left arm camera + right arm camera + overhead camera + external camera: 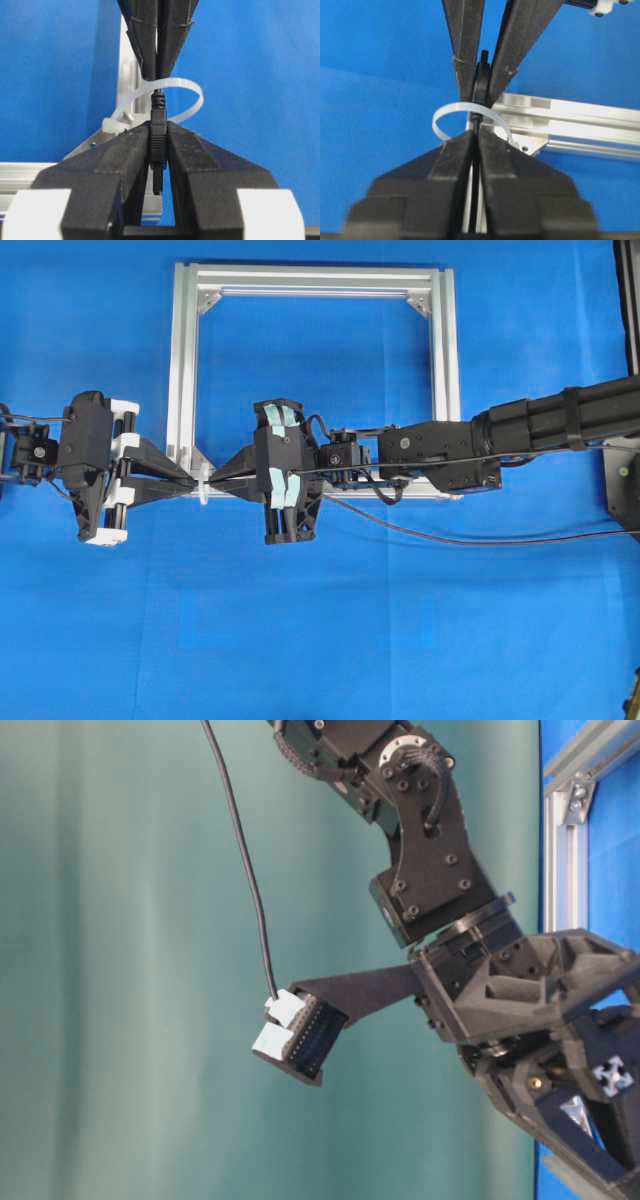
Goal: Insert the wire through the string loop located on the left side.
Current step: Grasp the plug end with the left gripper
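L gripper (159,145): clamped on the plug of the wire (158,131), just past the loop.
R gripper (475,142): fingers nearly together round the thin cable; can't tell if gripping or let go.
Wire: runs through the loop, tip on L side; rest trails off right across the table (320,640).
Loop (187,97): white tie on frame (185,360) at its lower-left corner, between both grippers.

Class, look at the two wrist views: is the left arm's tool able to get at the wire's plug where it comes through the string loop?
Probably yes: the left tool is already shut on the wire plug, just past the string loop, with nothing between them. The right tool pinches the cable on the other side.
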